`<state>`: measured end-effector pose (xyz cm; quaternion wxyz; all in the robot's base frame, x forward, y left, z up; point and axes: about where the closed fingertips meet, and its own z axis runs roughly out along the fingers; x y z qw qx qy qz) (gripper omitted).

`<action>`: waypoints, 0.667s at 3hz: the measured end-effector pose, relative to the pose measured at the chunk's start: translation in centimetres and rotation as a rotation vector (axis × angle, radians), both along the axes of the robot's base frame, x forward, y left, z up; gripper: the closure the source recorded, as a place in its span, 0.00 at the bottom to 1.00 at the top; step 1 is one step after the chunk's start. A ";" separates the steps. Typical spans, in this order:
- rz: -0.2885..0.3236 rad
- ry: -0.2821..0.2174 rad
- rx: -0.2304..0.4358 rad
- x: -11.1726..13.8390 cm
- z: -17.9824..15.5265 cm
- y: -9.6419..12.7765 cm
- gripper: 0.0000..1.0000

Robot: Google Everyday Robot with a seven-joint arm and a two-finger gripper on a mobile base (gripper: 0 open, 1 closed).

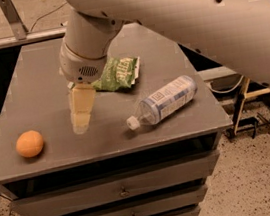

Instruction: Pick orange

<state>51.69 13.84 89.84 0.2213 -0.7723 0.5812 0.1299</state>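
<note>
The orange (29, 144) is a small round fruit lying near the front left corner of the grey table top (39, 78). My gripper (81, 119) hangs from the big white arm over the table, its pale fingers pointing down well above the surface. It is to the right of the orange, about a hand's width away, and holds nothing that I can see.
A green chip bag (118, 74) lies behind the gripper, partly hidden by the wrist. A clear plastic bottle (164, 100) lies on its side to the right, cap toward the front. The table has drawers below, and its front edge is close to the orange.
</note>
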 end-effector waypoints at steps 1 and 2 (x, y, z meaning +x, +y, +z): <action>0.004 0.040 -0.001 -2.4 -1.7 3.0 0.00; 0.003 0.053 -0.013 -3.3 -2.9 4.8 0.00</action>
